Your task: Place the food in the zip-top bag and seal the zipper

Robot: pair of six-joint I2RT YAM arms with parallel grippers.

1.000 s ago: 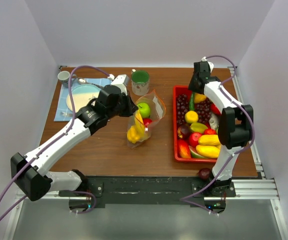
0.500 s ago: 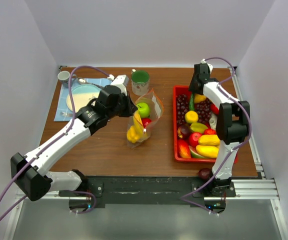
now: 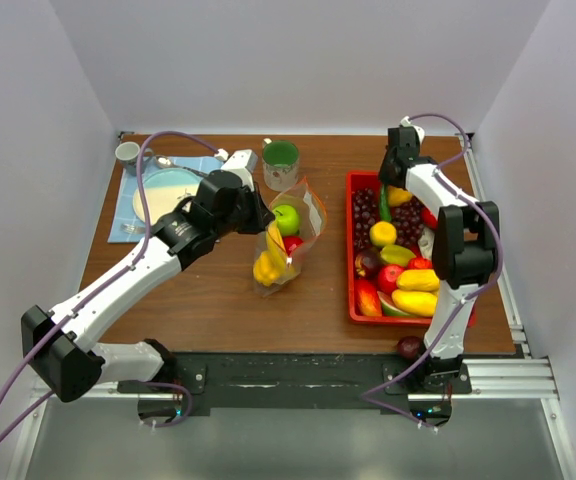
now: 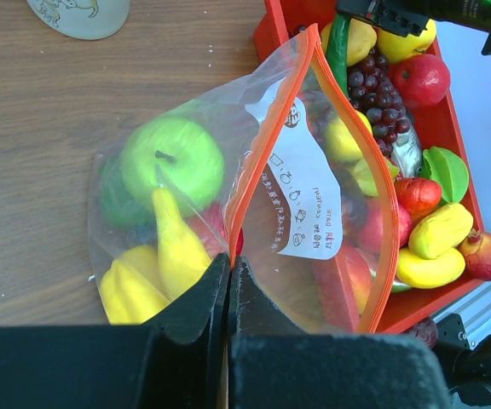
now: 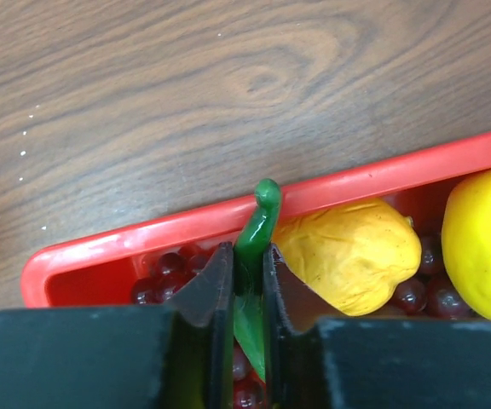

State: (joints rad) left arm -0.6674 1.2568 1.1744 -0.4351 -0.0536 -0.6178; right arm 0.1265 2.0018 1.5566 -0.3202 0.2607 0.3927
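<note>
Right gripper (image 5: 245, 257) pinches a green chili (image 5: 262, 209), best lifted straight up; left gripper (image 4: 229, 268) clamps the zipper (image 4: 262, 145) of the zip-top bag (image 4: 314, 196).

- The top view looks down from above and behind the arms on the whole table (image 3: 208, 290).
- The left wrist view faces the zip-top bag (image 4: 305, 196) closely.
- The right wrist view is very near the red tray (image 5: 382, 175); both wrist views show the green pepper (image 5: 262, 213) in it.
</note>
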